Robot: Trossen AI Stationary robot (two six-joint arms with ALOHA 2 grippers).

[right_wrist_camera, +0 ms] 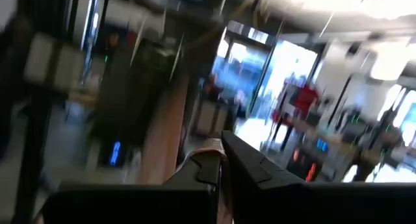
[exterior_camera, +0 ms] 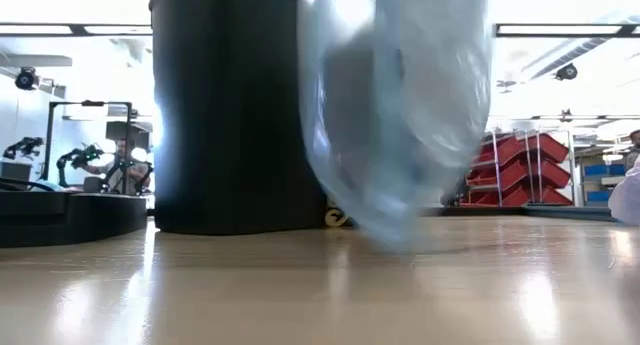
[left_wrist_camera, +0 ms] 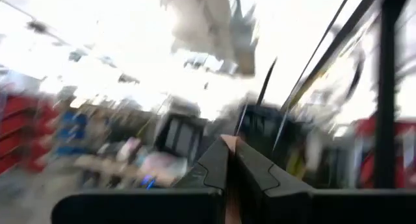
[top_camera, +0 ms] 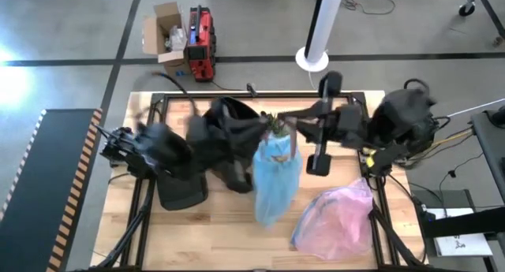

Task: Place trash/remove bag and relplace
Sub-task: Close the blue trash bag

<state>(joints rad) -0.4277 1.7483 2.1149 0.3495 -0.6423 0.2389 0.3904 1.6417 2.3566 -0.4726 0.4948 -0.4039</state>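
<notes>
Both arms of the robot are built of dark, near-black rounded links and bulky joint housings, the left arm (top_camera: 162, 150) and the right arm (top_camera: 398, 118) alike in colour and shape. Thin dark cables loop off the arms near the wooden table's (top_camera: 213, 232) back edge. In the wrist views the left gripper (left_wrist_camera: 231, 160) and the right gripper (right_wrist_camera: 221, 160) each show two matte black angular fingers above a broad black bar, with tan-orange showing at the tips.
</notes>
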